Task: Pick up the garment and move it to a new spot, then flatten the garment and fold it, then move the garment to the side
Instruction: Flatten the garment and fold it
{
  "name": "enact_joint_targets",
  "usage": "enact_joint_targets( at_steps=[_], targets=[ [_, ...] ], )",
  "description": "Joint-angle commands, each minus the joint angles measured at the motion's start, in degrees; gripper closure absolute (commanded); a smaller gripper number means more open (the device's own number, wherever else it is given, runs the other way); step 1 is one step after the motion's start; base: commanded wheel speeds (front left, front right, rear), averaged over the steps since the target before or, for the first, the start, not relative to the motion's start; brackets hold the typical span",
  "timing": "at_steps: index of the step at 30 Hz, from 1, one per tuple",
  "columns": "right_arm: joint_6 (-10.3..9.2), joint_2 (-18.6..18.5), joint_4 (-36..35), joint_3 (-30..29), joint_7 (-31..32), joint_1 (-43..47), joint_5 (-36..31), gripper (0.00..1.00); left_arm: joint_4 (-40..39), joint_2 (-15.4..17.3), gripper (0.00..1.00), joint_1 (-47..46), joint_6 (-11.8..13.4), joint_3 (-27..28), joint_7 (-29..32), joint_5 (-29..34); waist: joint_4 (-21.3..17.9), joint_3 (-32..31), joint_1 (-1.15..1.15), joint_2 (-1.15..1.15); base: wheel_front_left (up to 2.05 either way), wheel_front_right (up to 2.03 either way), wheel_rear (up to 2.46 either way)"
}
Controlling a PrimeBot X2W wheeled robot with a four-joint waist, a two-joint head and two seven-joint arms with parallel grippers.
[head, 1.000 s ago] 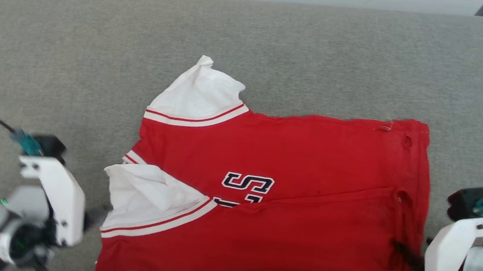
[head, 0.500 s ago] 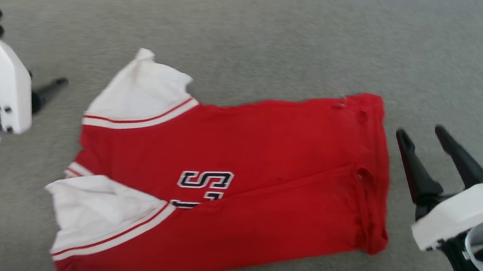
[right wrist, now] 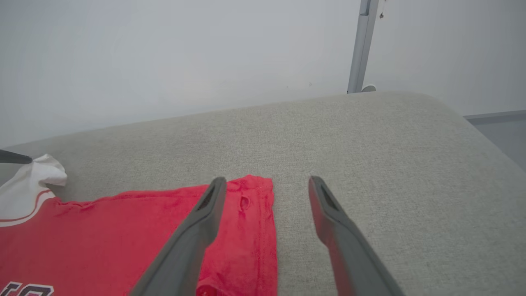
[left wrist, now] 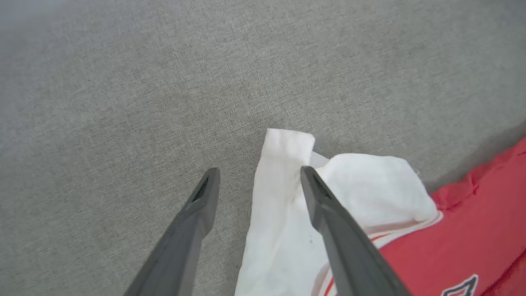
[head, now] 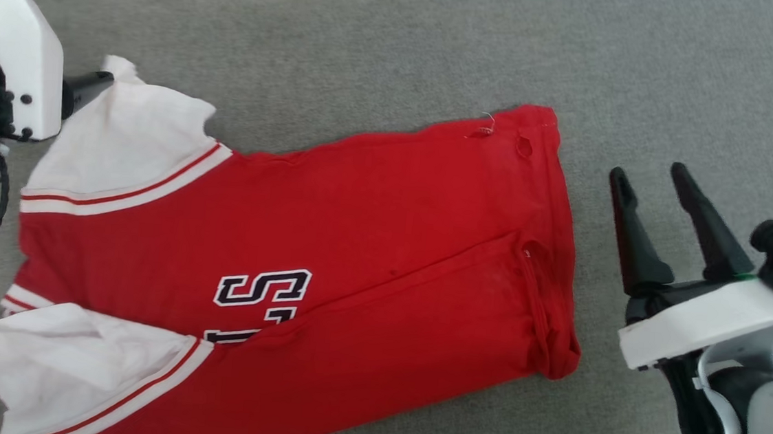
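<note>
Red cloth with white sleeves, the shirt (head: 287, 250) lies across the middle of the grey fabric worktop (head: 373, 36), its near side folded over so the letters (head: 260, 290) are half covered. The left hand (left wrist: 259, 172) is spread wide and empty, straddling the edge of the far sleeve (left wrist: 279, 197), one finger over white cloth and one over bare worktop; contact cannot be told. The right hand (head: 649, 172), also wide and empty, hangs just beside the hem (head: 552, 258), apart from it. The main risk is likely an uneven grab: the sleeve tip is crumpled and thin, so a pinch may catch one layer only and the fold would fall open or the shirt skew as it rises. Small holes (head: 523, 145) and a loose thread (head: 487, 121) at the hem could snag a pointed finger, and a low pinch could nip the worktop's own covering. Bare grey lies wide beyond the shirt and to its right, good room for a new spot. In the right wrist view the far edge rounds off before a pale wall (right wrist: 164, 61) and a metal post (right wrist: 361, 45). The near sleeve (head: 72, 351) runs out of the bottom of the head view, so room on that side cannot be judged.
</note>
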Motion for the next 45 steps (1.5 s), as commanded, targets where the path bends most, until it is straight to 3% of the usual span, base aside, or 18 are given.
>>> enact_joint_targets(
  at_steps=[1,10,11,12,20,27,38,39,40,45],
  targets=[
    [0.0,0.1,0.4,0.3,-0.5,-1.0,0.3,0.0,0.8,-0.4,0.0,-1.1,-0.2,-0.3,0.3,1.3,-0.6,0.7,0.0,0.0,0.0,0.0,0.0],
    [0.0,0.0,4.2,3.9,1.1,-3.9,0.0,0.0,8.0,-3.9,0.0,-2.6,-1.3,-4.5,3.2,4.0,-1.4,2.8,0.0,0.0,0.0,0.0,0.0],
    [0.0,0.1,5.4,4.9,2.8,-5.4,-1.0,0.0,9.9,-4.2,0.07,-2.7,-1.5,-5.5,3.9,4.9,-1.3,3.1,0.0,0.0,0.0,0.0,0.0],
    [0.0,0.1,6.1,5.3,3.9,-6.3,-1.1,0.0,10.8,-4.5,1.0,-2.7,-1.6,-5.8,4.2,4.6,-1.3,3.2,0.0,0.0,0.0,0.0,0.0],
    [0.0,-0.9,13.9,6.4,14.2,-16.1,-1.1,0.0,14.2,-7.6,1.0,-5.7,-3.5,-6.4,3.9,5.1,0.1,4.0,0.0,0.0,0.0,0.0,0.0],
    [0.0,-4.4,24.2,8.5,25.7,-26.3,-0.7,0.0,16.9,-10.9,1.0,-8.7,-5.6,-6.7,2.0,6.0,2.3,4.2,0.0,0.0,0.0,0.0,0.0],
    [0.03,-7.7,39.8,17.7,39.8,-33.2,4.2,0.0,20.8,-14.6,1.0,-10.3,-8.3,-6.7,-1.7,5.4,4.6,3.8,0.0,0.0,0.0,0.0,0.0],
    [0.07,-8.4,40.4,19.3,40.5,-33.4,5.0,0.84,21.2,-14.8,1.0,-10.4,-8.4,-6.7,-2.1,5.6,4.8,3.6,0.0,0.0,0.0,0.0,0.0],
    [0.08,-9.1,40.7,19.5,40.2,-33.7,5.8,1.0,21.5,-15.0,1.0,-10.4,-8.6,-6.8,-2.5,5.6,5.2,3.4,0.0,0.0,0.0,0.0,0.0],
    [0.0,-12.7,39.8,19.6,37.8,-34.9,7.4,1.0,22.7,-16.0,1.0,-10.6,-9.0,-6.0,-4.9,4.9,6.9,1.2,0.0,0.0,0.0,0.0,0.0]
  ],
)
